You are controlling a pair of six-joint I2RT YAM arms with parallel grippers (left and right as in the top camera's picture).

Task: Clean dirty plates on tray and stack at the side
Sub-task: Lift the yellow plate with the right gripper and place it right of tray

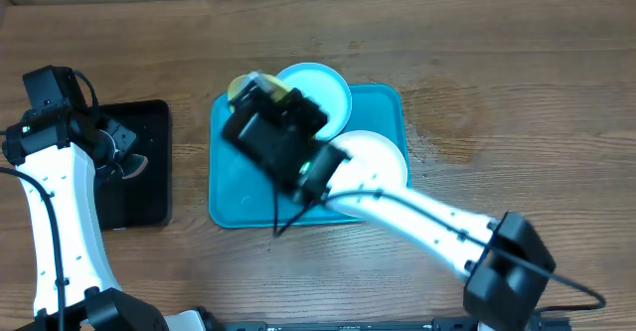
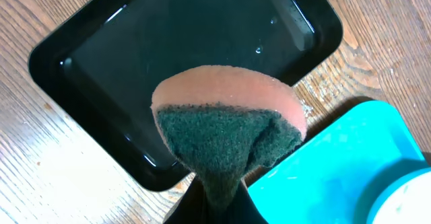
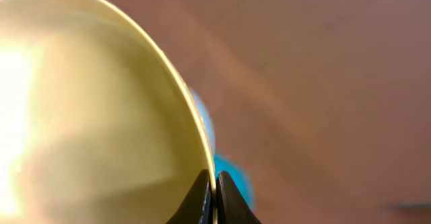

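Observation:
My right gripper (image 3: 214, 183) is shut on the rim of the yellow-green plate (image 3: 87, 116), which stands tilted on edge. From overhead, only a sliver of that plate (image 1: 241, 84) shows past the right gripper (image 1: 260, 100), at the far left corner of the turquoise tray (image 1: 243, 197). The pale blue plate (image 1: 323, 87) lies at the tray's far edge and the white plate (image 1: 383, 157) at its right side. My left gripper (image 2: 219, 207) is shut on a folded sponge (image 2: 225, 126), orange with a dark green scouring face, held above the black tray (image 2: 182, 49).
The small black tray (image 1: 149, 197) lies left of the turquoise tray, with water drops on its glossy floor. The turquoise tray's corner (image 2: 337, 170) shows at the lower right of the left wrist view. Bare wooden tabletop (image 1: 517, 102) surrounds both trays.

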